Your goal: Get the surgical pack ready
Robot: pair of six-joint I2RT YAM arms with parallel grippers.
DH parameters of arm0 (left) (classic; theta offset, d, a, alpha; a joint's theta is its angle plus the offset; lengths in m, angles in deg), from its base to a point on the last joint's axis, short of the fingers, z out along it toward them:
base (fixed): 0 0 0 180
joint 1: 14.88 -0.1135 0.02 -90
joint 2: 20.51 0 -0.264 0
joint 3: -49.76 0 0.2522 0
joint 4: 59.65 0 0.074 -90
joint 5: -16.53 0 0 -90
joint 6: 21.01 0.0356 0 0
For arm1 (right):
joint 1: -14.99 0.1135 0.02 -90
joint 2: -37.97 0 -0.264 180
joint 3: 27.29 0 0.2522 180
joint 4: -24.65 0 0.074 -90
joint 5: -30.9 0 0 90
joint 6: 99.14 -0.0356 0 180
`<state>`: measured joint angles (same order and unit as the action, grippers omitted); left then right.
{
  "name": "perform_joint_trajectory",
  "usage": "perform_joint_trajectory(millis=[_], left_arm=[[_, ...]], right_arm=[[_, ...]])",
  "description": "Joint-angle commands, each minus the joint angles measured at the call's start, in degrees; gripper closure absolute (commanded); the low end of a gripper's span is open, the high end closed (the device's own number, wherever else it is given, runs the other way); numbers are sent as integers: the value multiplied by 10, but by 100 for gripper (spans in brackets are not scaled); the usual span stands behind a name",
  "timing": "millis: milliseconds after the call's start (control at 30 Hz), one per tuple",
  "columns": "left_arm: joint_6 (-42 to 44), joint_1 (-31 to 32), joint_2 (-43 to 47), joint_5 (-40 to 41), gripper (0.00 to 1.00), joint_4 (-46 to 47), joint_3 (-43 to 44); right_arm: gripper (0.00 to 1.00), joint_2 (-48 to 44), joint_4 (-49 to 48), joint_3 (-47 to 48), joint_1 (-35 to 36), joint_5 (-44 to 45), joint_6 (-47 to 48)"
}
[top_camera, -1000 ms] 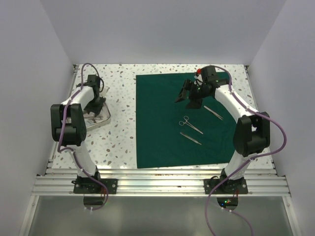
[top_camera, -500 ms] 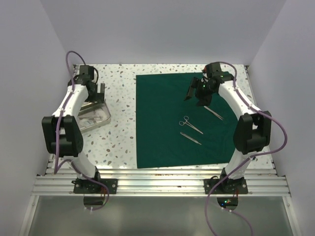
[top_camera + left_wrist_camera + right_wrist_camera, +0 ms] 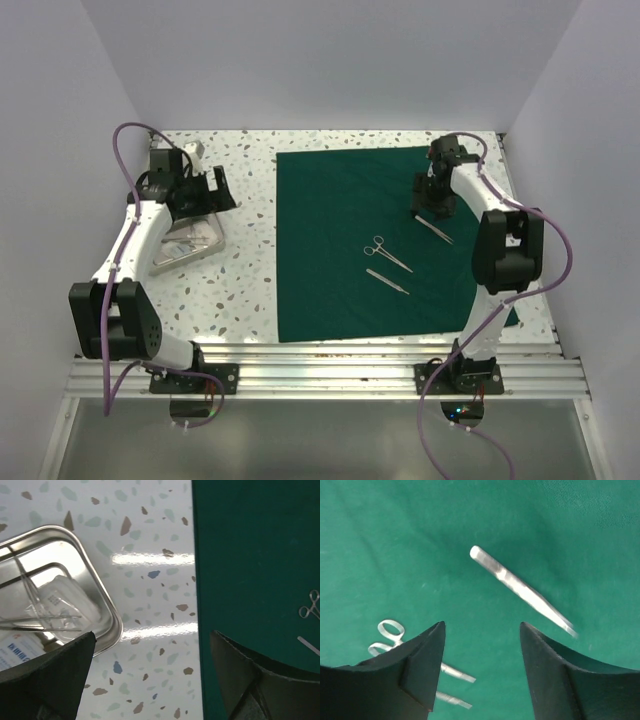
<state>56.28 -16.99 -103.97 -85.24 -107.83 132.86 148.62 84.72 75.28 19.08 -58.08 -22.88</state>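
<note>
- While it lay flat on the speckled table (image 3: pixel 250 290), the surgical pack (image 3: pixel 330 230) was a large, dark green, matte cloth. It was roughly rectangular and spread from the centre of the top view toward 3 o'clock.
- Its weave looked smooth, with only faint creases in the right wrist view.
- Three steel instruments rested on it. The tweezers (image 3: pixel 434 229) lay toward 2 o'clock, a ring-handled clamp (image 3: pixel 385 252) near the middle, and a thin probe (image 3: pixel 387 282) just at 6 o'clock of the clamp.
- Its 9 o'clock edge ran straight, with a broad strip of bare table between it and the steel tray (image 3: pixel 212 240) at 9 o'clock.
- Its 12 o'clock edge stopped short of the back wall, and its 6 o'clock edge lay close to the aluminium rail (image 3: pixel 320 355).
- Its 5 o'clock corner showed just beside the right arm, and that edge ended on the tabletop.
- The left gripper (image 3: pixel 215 190) hung over the tray's 1 o'clock corner, apart from the cloth. Its fingers were spread wide with nothing between them.
- The right gripper (image 3: pixel 432 200) hung above the cloth at 1 o'clock, near the tweezers. Its fingers were parted and held nothing.
</note>
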Motion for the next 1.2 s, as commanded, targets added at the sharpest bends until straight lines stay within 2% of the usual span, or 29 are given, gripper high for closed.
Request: perform_joint_trajectory(millis=[0,100,133,200,367,467,667,1167], left_arm=[[-42,1,25,-122,0,57,-7],[-92,0,30,-100,0,69,-12],[-124,0,30,-83,0,61,-11],[-132,1,29,-58,0,57,-10],[-53,17,30,-19,0,26,16],[-36,18,38,-68,0,22,12],[-79,16,37,-184,0,54,-32],[-95,12,18,-178,0,37,-15]], right_arm=[[39,24,-47,24,1,25,67],[46,54,-42,51,2,32,87],[46,61,-38,58,1,36,92],[46,65,-39,60,1,36,111],[44,82,-39,59,-6,48,127],[45,91,-36,68,-10,43,130],[46,105,-30,69,-12,32,126],[53,103,-46,34,-11,17,117]])
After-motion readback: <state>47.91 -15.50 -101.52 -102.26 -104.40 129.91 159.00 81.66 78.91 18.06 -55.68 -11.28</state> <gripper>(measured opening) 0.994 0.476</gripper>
